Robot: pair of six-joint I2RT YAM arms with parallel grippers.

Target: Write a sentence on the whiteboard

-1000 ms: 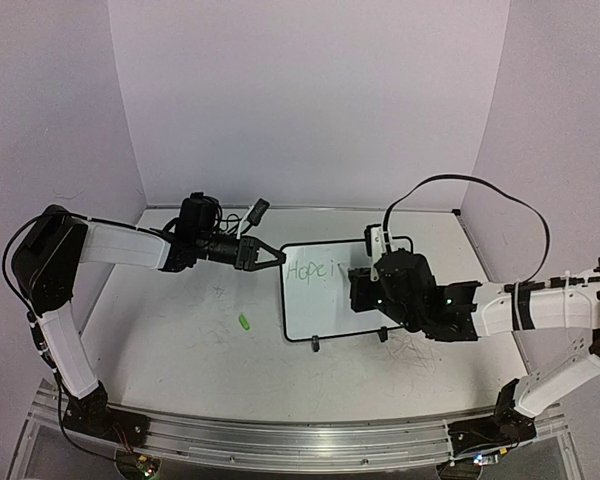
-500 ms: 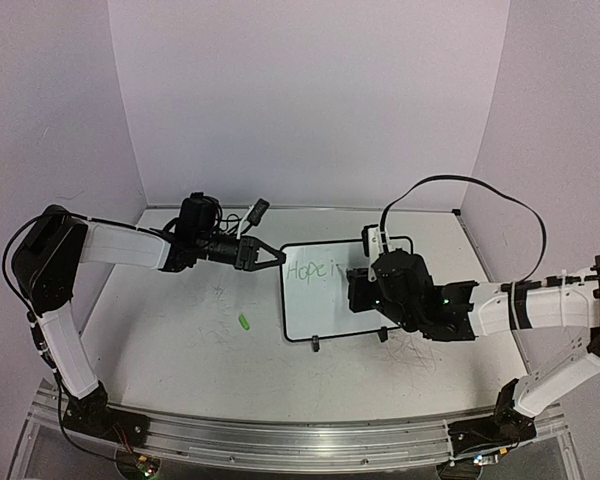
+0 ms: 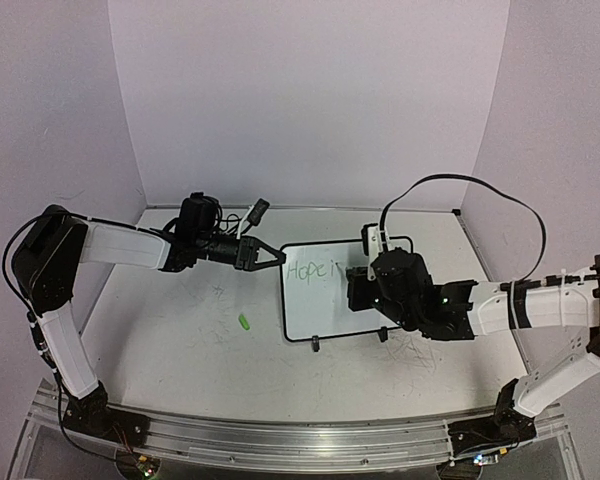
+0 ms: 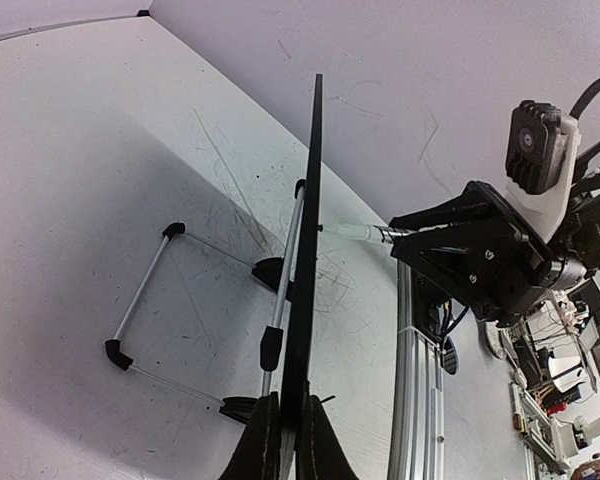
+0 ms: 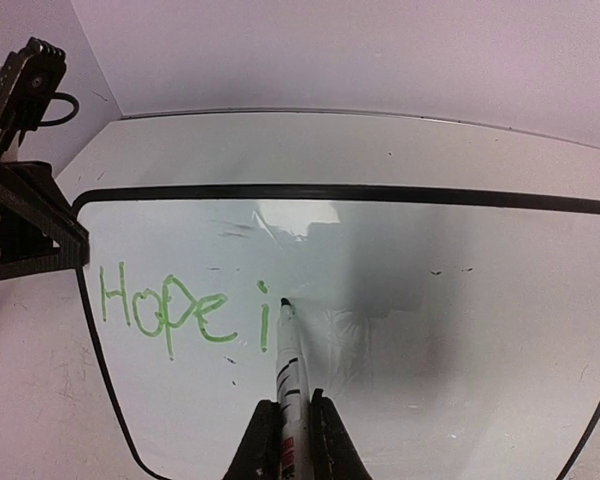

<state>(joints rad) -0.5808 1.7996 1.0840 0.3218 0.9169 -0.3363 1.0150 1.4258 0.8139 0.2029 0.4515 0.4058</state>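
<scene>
The whiteboard (image 3: 320, 310) stands tilted on its feet at mid-table. My left gripper (image 3: 280, 258) is shut on its left edge; in the left wrist view the board (image 4: 308, 250) runs edge-on up from between the closed fingers of that gripper (image 4: 287, 440). Green lettering of the sentence (image 5: 180, 310) reads "Hope i" on the upper left of the board (image 5: 430, 330), also as the sentence (image 3: 312, 270) from above. My right gripper (image 5: 292, 440) is shut on a white marker (image 5: 290, 375). Its tip touches the board just right of the "i". From above, the right gripper (image 3: 360, 272) covers the board's right part.
A small green cap (image 3: 244, 321) lies on the table left of the board. The board's wire stand (image 4: 145, 290) reaches out behind it. Walls close the table on three sides, and the metal rail (image 3: 280, 435) runs along the front edge.
The right arm has edged slightly left along the board with the marker. The left arm and the board have not moved.
</scene>
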